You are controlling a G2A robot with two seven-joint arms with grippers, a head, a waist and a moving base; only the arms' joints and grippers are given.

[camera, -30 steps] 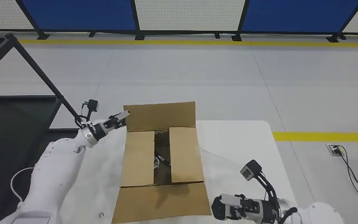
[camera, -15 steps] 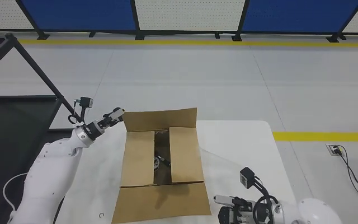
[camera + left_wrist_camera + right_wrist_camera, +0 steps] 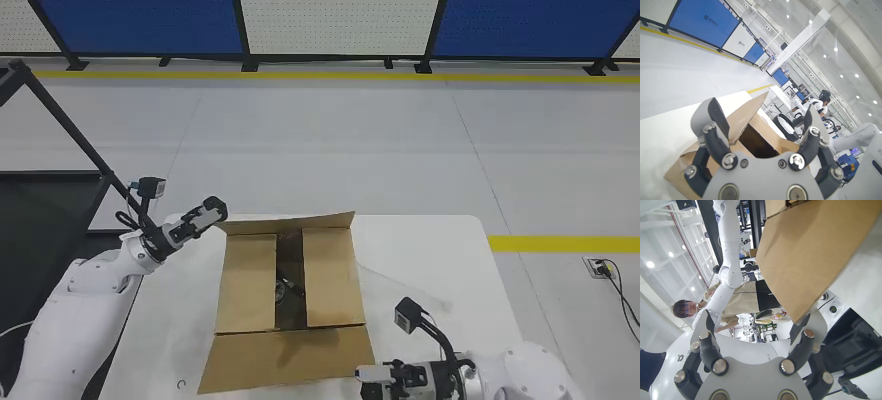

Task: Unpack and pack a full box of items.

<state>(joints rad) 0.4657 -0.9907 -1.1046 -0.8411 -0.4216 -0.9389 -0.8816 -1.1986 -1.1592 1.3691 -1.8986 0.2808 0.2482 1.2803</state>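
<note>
Now, your left jaws stand spread wide with nothing between them, just off the far left corner of the cardboard box (image 3: 330,280). From the left wrist, one of the fingers (image 3: 717,113) sits right beside the edge of the far flap (image 3: 745,113), which stands tilted upward. You cannot tell whether the two touch.

Your right jaws are spread as well and pinch nothing. They sit at the near right corner of the box, low by the near edge of the desk. From the right wrist, the corner of the near flap (image 3: 800,256) comes down to one of that arm's fingers (image 3: 800,330); contact there cannot be judged either.

Outward from the jaws, the box sits on the white desk (image 3: 430,260), toward its left half. The near flap lies folded out toward the robot's side. The two side flaps (image 3: 247,285) are folded inward over the opening, leaving a narrow gap (image 3: 290,262) down the middle. Something small and dark lies inside, too small to name.
</note>
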